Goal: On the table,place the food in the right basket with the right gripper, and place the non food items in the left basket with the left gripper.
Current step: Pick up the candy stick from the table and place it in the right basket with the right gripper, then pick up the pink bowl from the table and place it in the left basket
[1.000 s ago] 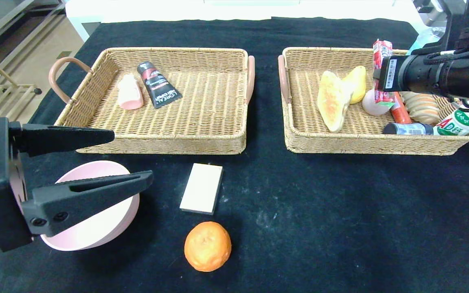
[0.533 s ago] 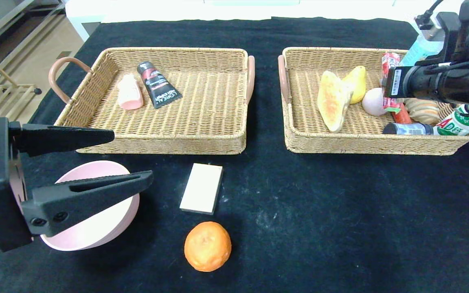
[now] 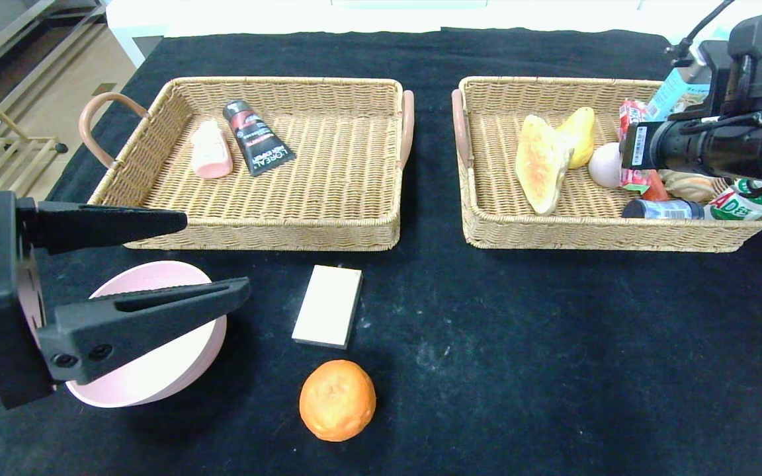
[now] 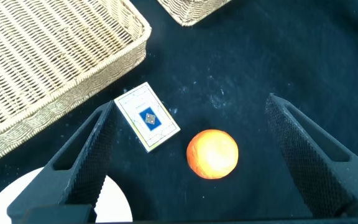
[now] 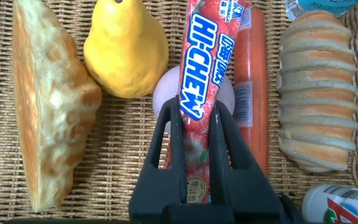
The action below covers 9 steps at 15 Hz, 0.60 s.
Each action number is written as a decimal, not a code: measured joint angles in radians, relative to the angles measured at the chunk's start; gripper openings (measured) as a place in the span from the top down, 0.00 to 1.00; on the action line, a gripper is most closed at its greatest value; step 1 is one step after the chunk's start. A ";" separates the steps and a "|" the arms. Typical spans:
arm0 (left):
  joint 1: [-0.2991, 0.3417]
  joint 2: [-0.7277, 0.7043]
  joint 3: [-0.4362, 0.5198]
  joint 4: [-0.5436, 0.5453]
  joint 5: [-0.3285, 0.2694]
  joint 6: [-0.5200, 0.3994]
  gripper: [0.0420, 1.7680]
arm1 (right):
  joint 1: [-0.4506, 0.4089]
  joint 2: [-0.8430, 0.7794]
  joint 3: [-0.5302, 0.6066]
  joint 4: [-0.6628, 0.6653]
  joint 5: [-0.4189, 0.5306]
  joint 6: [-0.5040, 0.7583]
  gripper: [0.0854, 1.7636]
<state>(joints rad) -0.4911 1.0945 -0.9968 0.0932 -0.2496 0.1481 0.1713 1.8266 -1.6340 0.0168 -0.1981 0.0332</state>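
My right gripper (image 5: 196, 106) is shut on a red Hi-Chew candy stick (image 5: 199, 74) and holds it low over the right basket (image 3: 606, 237); the stick also shows in the head view (image 3: 631, 116). Under it lie a bread slice (image 5: 48, 106), a yellow pear (image 5: 126, 53), a pale egg (image 5: 164, 96), an orange sausage (image 5: 252, 93) and a ridged roll (image 5: 319, 93). My left gripper (image 3: 217, 254) is open and empty above a pink bowl (image 3: 156, 373). An orange (image 3: 337, 400) and a white card box (image 3: 327, 305) lie on the black table.
The left basket (image 3: 262, 235) holds a pink bottle (image 3: 211, 150) and a black tube (image 3: 257, 137). A small bottle (image 3: 662, 209) and a green-white pack (image 3: 745, 201) lie at the right basket's front right. In the left wrist view the orange (image 4: 212, 154) and card box (image 4: 147, 116) lie between my open fingers.
My right gripper has lowered the candy stick toward the right basket's contents and shifted slightly right. The left arm and the table items have not moved.
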 joint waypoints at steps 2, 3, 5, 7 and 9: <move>0.000 0.000 0.000 0.000 0.000 0.000 0.03 | 0.000 0.000 0.002 0.000 0.000 0.000 0.69; 0.000 0.000 0.000 0.000 0.000 0.000 0.03 | 0.000 0.000 0.002 0.000 0.000 0.001 0.61; 0.000 0.001 0.000 0.001 -0.001 0.000 0.03 | -0.001 -0.001 0.002 0.001 0.000 0.002 0.48; 0.000 0.001 0.001 0.001 -0.001 0.000 0.03 | -0.001 -0.001 0.002 0.003 0.000 0.002 0.38; 0.000 0.001 0.001 0.001 0.000 0.000 0.03 | -0.001 -0.004 0.002 0.005 -0.001 0.003 0.30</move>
<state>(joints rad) -0.4911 1.0953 -0.9962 0.0943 -0.2500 0.1481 0.1698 1.8228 -1.6317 0.0215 -0.1989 0.0360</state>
